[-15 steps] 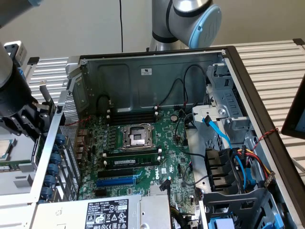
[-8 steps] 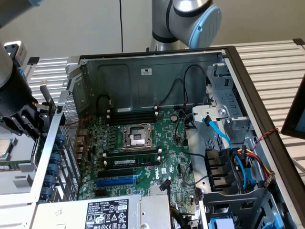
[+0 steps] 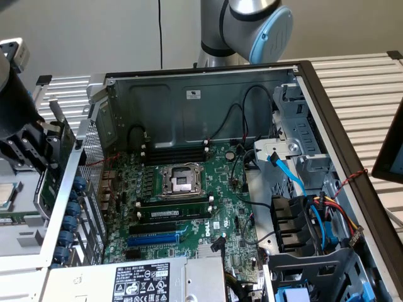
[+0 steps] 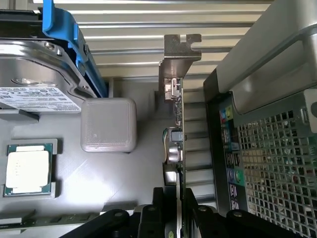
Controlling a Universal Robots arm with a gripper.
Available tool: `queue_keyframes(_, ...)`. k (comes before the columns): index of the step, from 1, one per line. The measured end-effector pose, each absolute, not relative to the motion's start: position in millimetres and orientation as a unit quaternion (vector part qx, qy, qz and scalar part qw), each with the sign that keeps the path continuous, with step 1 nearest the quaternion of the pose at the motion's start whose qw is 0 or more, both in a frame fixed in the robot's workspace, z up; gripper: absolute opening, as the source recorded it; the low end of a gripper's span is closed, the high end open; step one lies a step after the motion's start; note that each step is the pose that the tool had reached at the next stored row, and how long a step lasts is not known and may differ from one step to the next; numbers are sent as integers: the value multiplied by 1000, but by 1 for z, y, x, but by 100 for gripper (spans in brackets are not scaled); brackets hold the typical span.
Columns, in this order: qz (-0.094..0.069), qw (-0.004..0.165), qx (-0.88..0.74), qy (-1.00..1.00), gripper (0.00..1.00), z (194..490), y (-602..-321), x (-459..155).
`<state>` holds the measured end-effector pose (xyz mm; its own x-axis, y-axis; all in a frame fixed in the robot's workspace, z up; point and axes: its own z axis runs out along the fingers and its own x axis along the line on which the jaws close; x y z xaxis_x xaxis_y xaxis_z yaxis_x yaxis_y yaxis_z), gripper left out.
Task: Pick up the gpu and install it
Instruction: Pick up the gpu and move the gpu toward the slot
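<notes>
While the gripper [image 4: 177, 210] is clamping narrowly on one end of the gpu [image 4: 177, 144], the card is showing edge-on to the wrist camera and appears to be hanging above a grey moulded tray [image 4: 124, 188]. It is sitting outside the open computer case [image 3: 208, 107], just beside the case's perforated metal wall [image 4: 277, 163], on the exterior view's left.

The pick-up is looking done and the install not yet begun, since the card is well apart from the motherboard [image 3: 189, 189]. Seating it is likely calling for squaring its thin edge with a long slot [image 3: 153, 239], amid loose cables.

The gpu is a thin green board carrying small silver parts and ending in a flat, notched metal bracket [image 4: 181, 52]. Lying on the tray are a square processor chip [image 4: 28, 168] with a dull metal lid, a frosted rounded block [image 4: 109, 124], and a shiny hard drive [image 4: 34, 74] in a blue plastic carrier [image 4: 64, 29].
</notes>
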<state>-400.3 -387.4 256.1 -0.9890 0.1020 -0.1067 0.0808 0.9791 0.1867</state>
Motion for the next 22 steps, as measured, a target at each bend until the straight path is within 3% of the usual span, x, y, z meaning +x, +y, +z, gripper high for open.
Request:
queue_keyframes(17, 91, 57, 46, 993, 27, 333, -390, -401)
queue_keyframes(22, 91, 48, 47, 994, 27, 349, -396, -399)
